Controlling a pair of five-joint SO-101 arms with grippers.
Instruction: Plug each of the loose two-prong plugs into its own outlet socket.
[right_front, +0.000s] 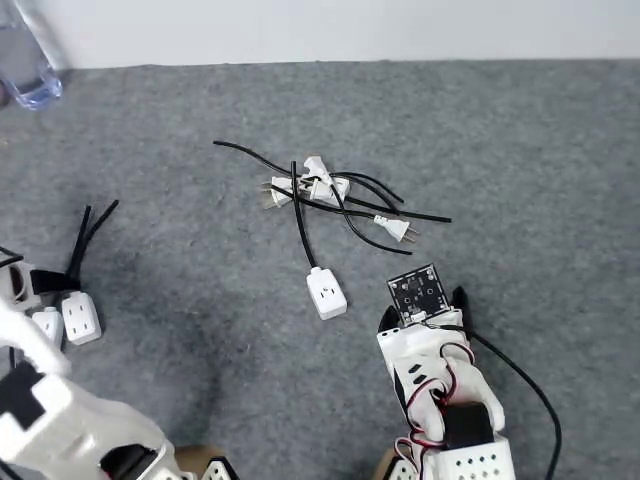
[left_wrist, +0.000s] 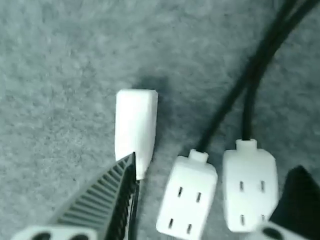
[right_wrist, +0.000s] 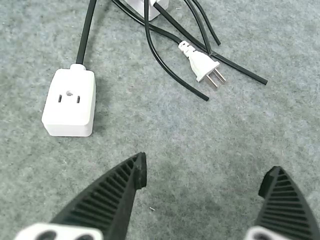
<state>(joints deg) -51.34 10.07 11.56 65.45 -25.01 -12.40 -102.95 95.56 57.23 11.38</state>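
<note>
Two white outlet sockets (left_wrist: 187, 200) (left_wrist: 248, 185) on black cords lie side by side between the fingers of my open left gripper (left_wrist: 215, 167). A third white block (left_wrist: 136, 125) lies by one fingertip (left_wrist: 125, 172). My right gripper (right_wrist: 207, 167) is open over bare carpet. A single white socket (right_wrist: 69, 102) and a loose two-prong plug (right_wrist: 202, 62) lie beyond it. In the high view that socket (right_front: 327, 293) sits mid-table, the plug (right_front: 398, 230) is to its right, and a tangle of plugs and black cords (right_front: 310, 185) lies behind.
Grey carpet (right_front: 520, 160) covers the table up to a white wall at the back. A clear bottle (right_front: 25, 60) stands at the far left corner. The left arm (right_front: 60, 420) fills the near left; the right arm (right_front: 440, 385) is at the near right.
</note>
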